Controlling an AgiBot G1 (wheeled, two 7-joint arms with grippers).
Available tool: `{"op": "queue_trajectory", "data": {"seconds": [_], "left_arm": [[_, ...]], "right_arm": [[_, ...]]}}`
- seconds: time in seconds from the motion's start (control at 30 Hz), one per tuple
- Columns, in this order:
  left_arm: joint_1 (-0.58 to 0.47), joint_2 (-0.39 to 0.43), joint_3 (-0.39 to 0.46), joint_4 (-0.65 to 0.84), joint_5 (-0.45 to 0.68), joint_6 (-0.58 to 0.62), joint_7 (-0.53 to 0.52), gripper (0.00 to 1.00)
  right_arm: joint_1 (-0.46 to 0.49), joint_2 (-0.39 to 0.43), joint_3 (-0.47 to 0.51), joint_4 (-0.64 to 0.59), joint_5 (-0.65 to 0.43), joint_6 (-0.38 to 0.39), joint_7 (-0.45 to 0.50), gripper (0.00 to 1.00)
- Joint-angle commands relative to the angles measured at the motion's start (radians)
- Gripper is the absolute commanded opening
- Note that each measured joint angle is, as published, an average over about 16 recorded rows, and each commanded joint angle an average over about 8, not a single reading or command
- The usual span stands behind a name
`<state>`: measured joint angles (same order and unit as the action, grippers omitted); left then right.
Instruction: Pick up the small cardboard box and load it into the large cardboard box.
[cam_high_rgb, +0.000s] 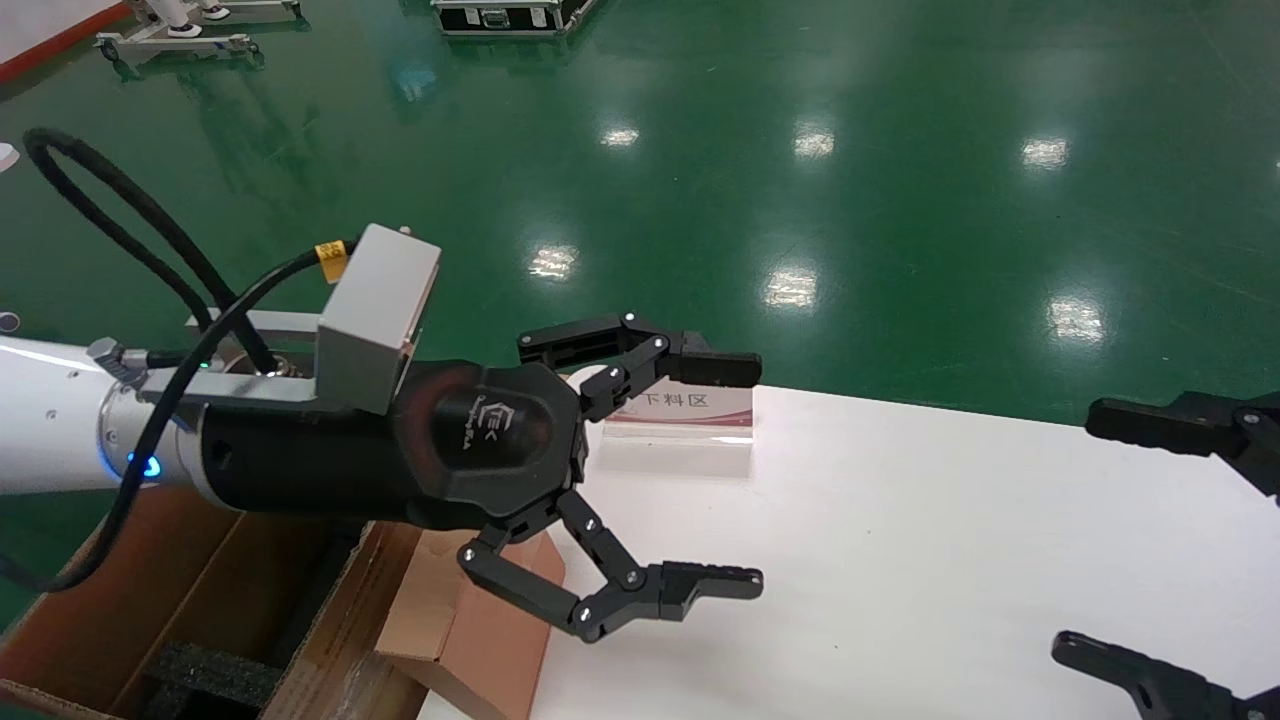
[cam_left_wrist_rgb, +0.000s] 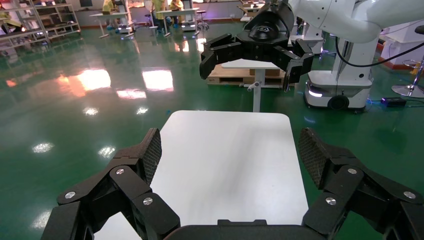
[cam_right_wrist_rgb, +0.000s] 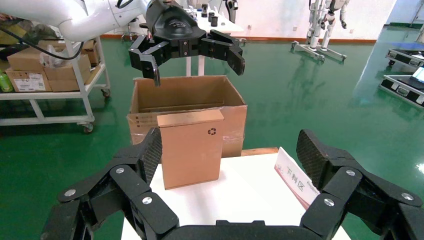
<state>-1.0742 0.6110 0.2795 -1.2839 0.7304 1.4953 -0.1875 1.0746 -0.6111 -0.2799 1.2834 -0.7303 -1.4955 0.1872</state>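
The small cardboard box (cam_high_rgb: 490, 640) stands upright at the left edge of the white table (cam_high_rgb: 900, 560). In the right wrist view it (cam_right_wrist_rgb: 191, 149) shows its recycling symbol. The large cardboard box (cam_high_rgb: 130, 610) stands on the floor just left of the table, flaps open, with black foam (cam_high_rgb: 215, 675) inside; it rises behind the small box in the right wrist view (cam_right_wrist_rgb: 185, 100). My left gripper (cam_high_rgb: 742, 473) is open and empty, raised above the small box, fingers over the table. My right gripper (cam_high_rgb: 1085, 530) is open and empty at the table's right side, facing the small box.
A clear sign holder with red-trimmed label (cam_high_rgb: 680, 410) stands at the table's far edge, also in the right wrist view (cam_right_wrist_rgb: 295, 180). Green floor surrounds the table. A cart with boxes (cam_right_wrist_rgb: 45, 75) stands beyond the large box. The left wrist view shows bare tabletop (cam_left_wrist_rgb: 230, 165).
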Motion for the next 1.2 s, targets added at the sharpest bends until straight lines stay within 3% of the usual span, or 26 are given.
{"op": "queue_trajectory", "data": {"seconds": [0.03,0.73,0.93,1.2], "left_arm": [[0.000,0.000,0.000,0.000,0.000,0.000,0.000,1.00],[-0.006,-0.009,0.012,0.004,0.020,-0.016,-0.037,1.00],[-0.053,-0.031,0.059,-0.015,0.088,-0.047,-0.176,1.00],[-0.206,-0.054,0.168,-0.048,0.260,-0.036,-0.485,1.00]], "right_arm": [[0.000,0.000,0.000,0.000,0.000,0.000,0.000,1.00],[0.000,0.000,0.000,0.000,0.000,0.000,0.000,1.00],[0.001,0.000,-0.001,-0.001,0.000,0.000,-0.001,1.00],[0.001,0.000,-0.001,-0.001,0.001,0.000,-0.001,1.00]]}}
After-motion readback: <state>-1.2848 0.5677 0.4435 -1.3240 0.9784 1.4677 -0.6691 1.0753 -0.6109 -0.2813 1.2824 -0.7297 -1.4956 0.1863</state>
